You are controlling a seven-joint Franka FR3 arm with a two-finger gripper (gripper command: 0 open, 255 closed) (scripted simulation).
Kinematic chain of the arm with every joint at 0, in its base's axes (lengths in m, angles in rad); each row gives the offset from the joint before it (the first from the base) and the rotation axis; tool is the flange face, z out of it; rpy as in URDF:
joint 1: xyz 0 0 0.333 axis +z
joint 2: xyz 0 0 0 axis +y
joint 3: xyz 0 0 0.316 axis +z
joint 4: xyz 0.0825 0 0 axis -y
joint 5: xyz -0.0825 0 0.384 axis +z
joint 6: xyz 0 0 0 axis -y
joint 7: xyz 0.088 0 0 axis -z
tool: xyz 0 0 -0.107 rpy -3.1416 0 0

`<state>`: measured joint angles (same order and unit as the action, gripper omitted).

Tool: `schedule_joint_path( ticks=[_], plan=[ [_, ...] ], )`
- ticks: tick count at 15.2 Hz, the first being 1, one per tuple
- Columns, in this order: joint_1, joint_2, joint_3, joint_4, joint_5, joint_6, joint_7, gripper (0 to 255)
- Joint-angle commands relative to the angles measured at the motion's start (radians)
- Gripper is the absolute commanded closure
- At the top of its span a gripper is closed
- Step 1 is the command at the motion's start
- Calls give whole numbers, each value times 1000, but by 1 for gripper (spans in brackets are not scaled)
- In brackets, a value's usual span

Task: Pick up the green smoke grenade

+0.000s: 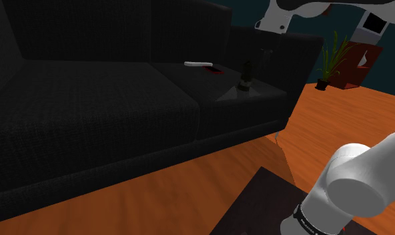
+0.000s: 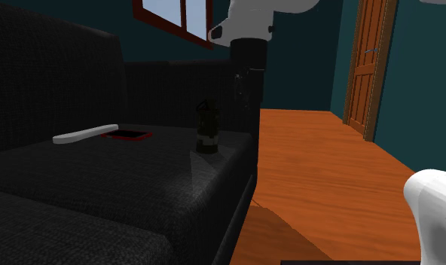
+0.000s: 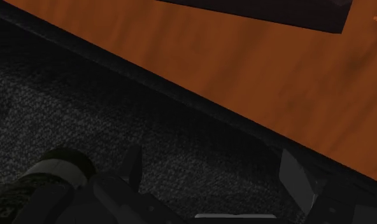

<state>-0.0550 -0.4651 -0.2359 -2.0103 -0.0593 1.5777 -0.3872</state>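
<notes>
- The stand sits in the shoulder view's 5 o'clock corner, with the white arm rising from it.
- An orange wooden floor runs from the stand to a black sofa.
- The green smoke grenade, dark olive, stands upright on the sofa's seat cushion near the armrest. It is at about 1 o'clock from the shoulder view's middle.
- The end effector is released. In the wrist view its two fingers stand apart with only cushion fabric between them, and the grenade is outside that gap, beside one finger. In the second exterior view the end effector hangs at about 1 o'clock from the grenade.
- A white flat bar and a red-rimmed dark slab lie farther back on the cushion, at 10 o'clock from the grenade.
- Farthest, at 2 o'clock, a potted plant stands on the floor.
</notes>
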Motion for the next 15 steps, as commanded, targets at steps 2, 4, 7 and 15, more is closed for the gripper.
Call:
schedule_joint_path(
  ticks=[2, 4, 7, 15],
  plan=[
    [-6, 102, -44, 120, -10, -16, -63, 0],
    [-11, 166, -73, 202, -11, -34, -106, 0],
    [-23, 269, -116, 339, -4, -66, -173, 0],
    [-44, 374, -159, 431, 13, -53, -245, 0]
  ],
)
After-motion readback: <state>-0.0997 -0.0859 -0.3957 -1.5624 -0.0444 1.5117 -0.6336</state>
